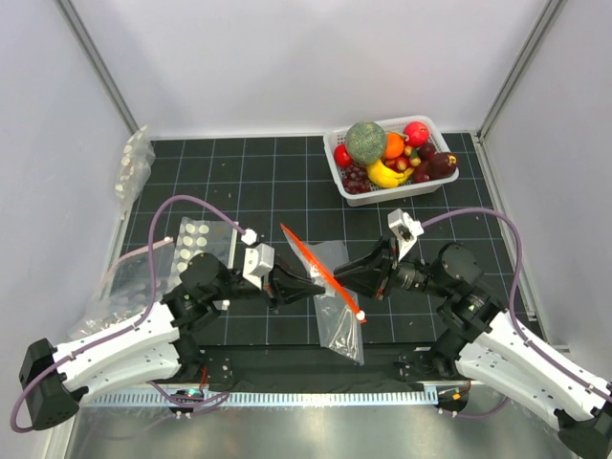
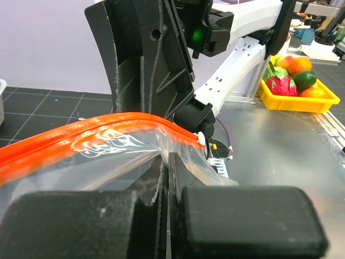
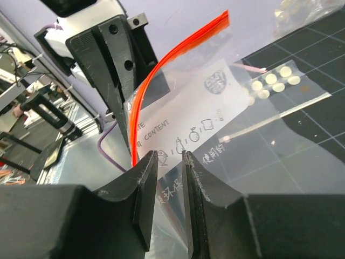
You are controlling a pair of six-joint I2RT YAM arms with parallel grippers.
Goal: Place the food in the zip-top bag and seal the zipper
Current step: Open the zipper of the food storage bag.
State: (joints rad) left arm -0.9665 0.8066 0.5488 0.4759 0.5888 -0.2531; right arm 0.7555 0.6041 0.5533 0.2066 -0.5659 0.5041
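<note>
The zip-top bag (image 1: pixel 339 320) is being held between the two arms at the middle of the tabletop (image 1: pixel 249 172), near its front edge. Both arms are being stretched inward from their bases, forearms nearly level, so that the two claws are facing each other from opposite sides of the bag.

The left claw (image 1: pixel 308 287) is being kept clenched on the clear film just below the zipper (image 1: pixel 304 251); in the left wrist view the film is seen pinched in the narrow slit between its fingers (image 2: pixel 81 221). The right claw (image 1: pixel 346 272) is not yet gripping the bag, with the printed film passing between its fingers (image 3: pixel 141 199), which are still partly open.

The zipper is being carried as a slanted red-orange line, its far end pointing toward the back left and its near end toward the right arm. The rest of the bag is trailing toward the front edge.

The food (image 1: pixel 416 133) is lying in the white basket (image 1: pixel 402 190) at the back right, well apart from the bag. A clear bag of white discs (image 1: pixel 203 239) is lying beside the left arm.
</note>
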